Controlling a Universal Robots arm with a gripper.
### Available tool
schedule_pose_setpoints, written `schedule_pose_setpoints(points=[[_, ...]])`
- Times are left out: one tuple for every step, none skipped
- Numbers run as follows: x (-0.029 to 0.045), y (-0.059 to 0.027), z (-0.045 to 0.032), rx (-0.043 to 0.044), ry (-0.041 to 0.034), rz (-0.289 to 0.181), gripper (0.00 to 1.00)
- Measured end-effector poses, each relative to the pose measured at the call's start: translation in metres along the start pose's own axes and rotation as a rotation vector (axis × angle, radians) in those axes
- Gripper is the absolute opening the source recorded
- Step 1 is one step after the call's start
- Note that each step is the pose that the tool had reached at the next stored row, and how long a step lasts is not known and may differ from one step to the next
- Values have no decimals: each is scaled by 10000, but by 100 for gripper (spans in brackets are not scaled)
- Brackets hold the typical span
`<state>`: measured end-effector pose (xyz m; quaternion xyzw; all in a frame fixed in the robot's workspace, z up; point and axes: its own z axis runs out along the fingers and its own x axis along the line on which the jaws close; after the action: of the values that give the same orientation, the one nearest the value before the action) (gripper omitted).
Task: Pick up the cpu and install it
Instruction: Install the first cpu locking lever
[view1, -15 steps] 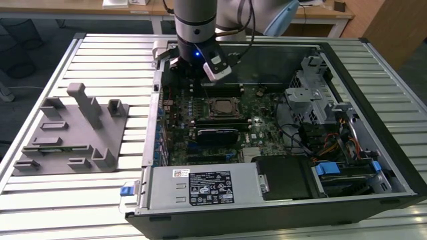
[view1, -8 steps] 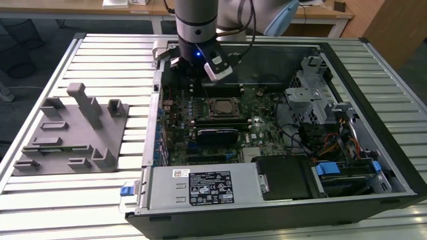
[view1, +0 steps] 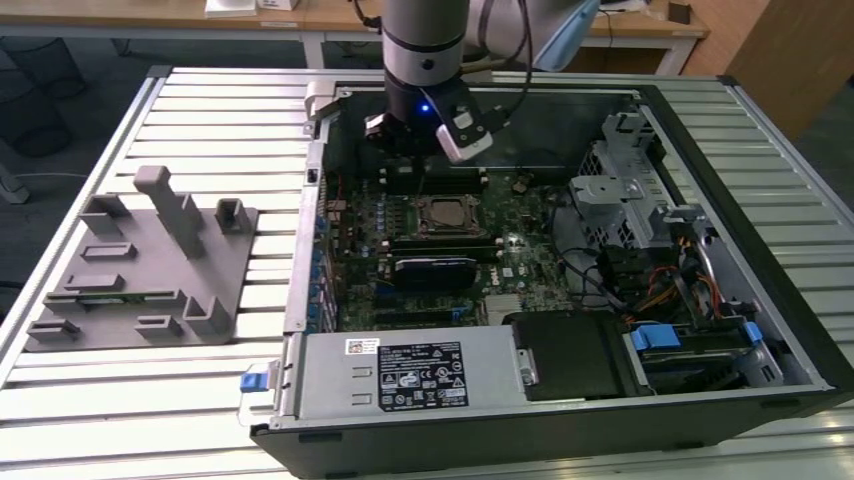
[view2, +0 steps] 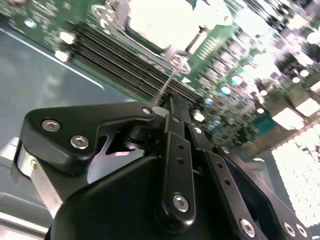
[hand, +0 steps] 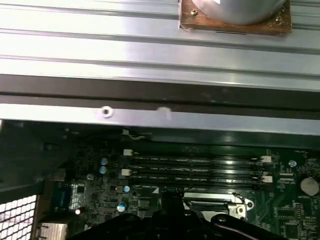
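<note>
Overhead, an open black computer case (view1: 534, 430) lies on a slatted metal worktop (view1: 214, 110), its green motherboard (view1: 534, 260) facing up. A grey moulded fixture (view1: 147, 270) with upright posts sits on the worktop at the exterior view's left, just beside the case. A silver power supply box (view1: 400, 375) fills the near corner of the case.

The robot arm (view1: 424, 40) reaches down into the far part of the case. Its claw (view1: 414, 150) hangs low above the rows of memory slots (view1: 434, 180), near the far edge of the motherboard.

In the second wrist view the claw (view2: 170, 99) has its two black fingers (view2: 175, 150) brought together at the tips, with no chip between them. A thin metal rod (view2: 167, 82) runs from just beyond the tips toward the socket. I cannot tell whether the claw touches it.

The cpu (view1: 447, 212) lies flat inside the square socket frame (view1: 416, 212) at the middle of the motherboard, near the claw but apart from it. In the second wrist view the cpu (view2: 157, 20) shows as a pale, bright square beyond the memory slots (view2: 125, 55). The first wrist view shows the memory slots (hand: 195, 167) running between the case wall and the claw.
</note>
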<state>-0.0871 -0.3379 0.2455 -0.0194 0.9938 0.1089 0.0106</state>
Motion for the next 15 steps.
schedule_pose_setpoints(points=[[-36,-1,1,-1,0,1,11],[-68,-3,1,-1,1,2,11],[-91,-4,2,0,1,1,11],[-95,-4,1,0,2,0,11],[-95,-4,1,0,1,2,11],[-96,-4,1,0,1,2,11],[-97,-4,2,0,0,1,11],[-97,-4,2,1,-17,-2,11],[-97,-4,2,14,-93,-18,11],[-97,-4,4,55,-221,-31,11],[-97,-4,6,102,-354,-29,11],[-97,-5,8,138,-463,-11,11],[-96,-6,9,163,-549,23,11],[-96,-7,14,170,-618,79,11],[-97,-8,20,175,-670,149,11]])
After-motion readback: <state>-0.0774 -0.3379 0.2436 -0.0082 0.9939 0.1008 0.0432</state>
